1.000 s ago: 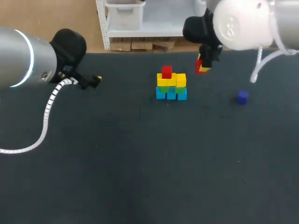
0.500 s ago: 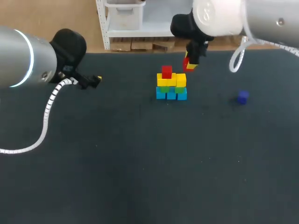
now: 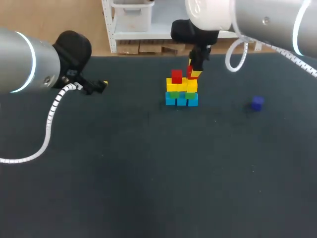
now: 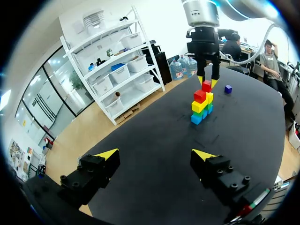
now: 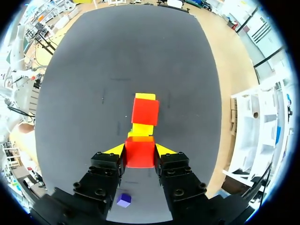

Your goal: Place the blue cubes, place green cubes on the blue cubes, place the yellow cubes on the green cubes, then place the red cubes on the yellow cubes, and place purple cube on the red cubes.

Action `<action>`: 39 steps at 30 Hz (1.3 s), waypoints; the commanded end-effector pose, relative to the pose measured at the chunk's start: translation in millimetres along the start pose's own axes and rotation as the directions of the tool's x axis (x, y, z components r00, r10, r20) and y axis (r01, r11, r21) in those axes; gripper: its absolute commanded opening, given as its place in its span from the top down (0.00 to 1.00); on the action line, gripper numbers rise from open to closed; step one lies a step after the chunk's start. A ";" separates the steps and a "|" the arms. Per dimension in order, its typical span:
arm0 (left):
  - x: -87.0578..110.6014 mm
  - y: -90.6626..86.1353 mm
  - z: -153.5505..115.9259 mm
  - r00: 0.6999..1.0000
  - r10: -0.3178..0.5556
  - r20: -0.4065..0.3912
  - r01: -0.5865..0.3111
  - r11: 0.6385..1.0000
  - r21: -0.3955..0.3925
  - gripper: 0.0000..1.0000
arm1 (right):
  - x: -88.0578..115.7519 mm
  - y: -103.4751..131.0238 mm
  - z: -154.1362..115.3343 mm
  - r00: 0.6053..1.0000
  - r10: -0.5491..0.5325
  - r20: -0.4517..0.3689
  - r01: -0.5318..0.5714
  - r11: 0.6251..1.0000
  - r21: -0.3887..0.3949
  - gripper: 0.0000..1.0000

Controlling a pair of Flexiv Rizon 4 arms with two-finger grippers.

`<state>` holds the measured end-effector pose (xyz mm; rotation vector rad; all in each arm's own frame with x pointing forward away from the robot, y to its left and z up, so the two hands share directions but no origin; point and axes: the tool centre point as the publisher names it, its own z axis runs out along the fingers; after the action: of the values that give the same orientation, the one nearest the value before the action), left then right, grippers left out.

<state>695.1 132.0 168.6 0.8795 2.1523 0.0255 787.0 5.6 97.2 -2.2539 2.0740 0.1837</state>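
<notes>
Dark table (image 3: 148, 173): stack (image 3: 181, 91) with one red atop; second red cube (image 5: 139, 153) pinched by right gripper (image 4: 206, 83), carried in from the right to just above the free yellow, placing likely next. Purple cube (image 3: 256, 103) lay well apart; left gripper (image 4: 156, 154) spread, empty. Both wrist views showed the pinch plainly.

Open desk (image 3: 148, 173) surrounds the cube stack (image 3: 181, 94); the right jaws with the held red cube (image 5: 139, 152) crowd its top, beside the stacked red cube (image 3: 177, 76).
</notes>
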 end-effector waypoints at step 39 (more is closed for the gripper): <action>0.3 0.6 0.1 1.000 0.000 0.002 0.000 1.000 0.002 0.00 | -12.6 8.0 2.2 1.000 0.001 0.011 0.000 0.997 -0.073 1.00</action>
<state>695.1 132.0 168.6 0.8795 2.1522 0.0255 775.1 17.5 96.2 -2.2834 2.0946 0.2660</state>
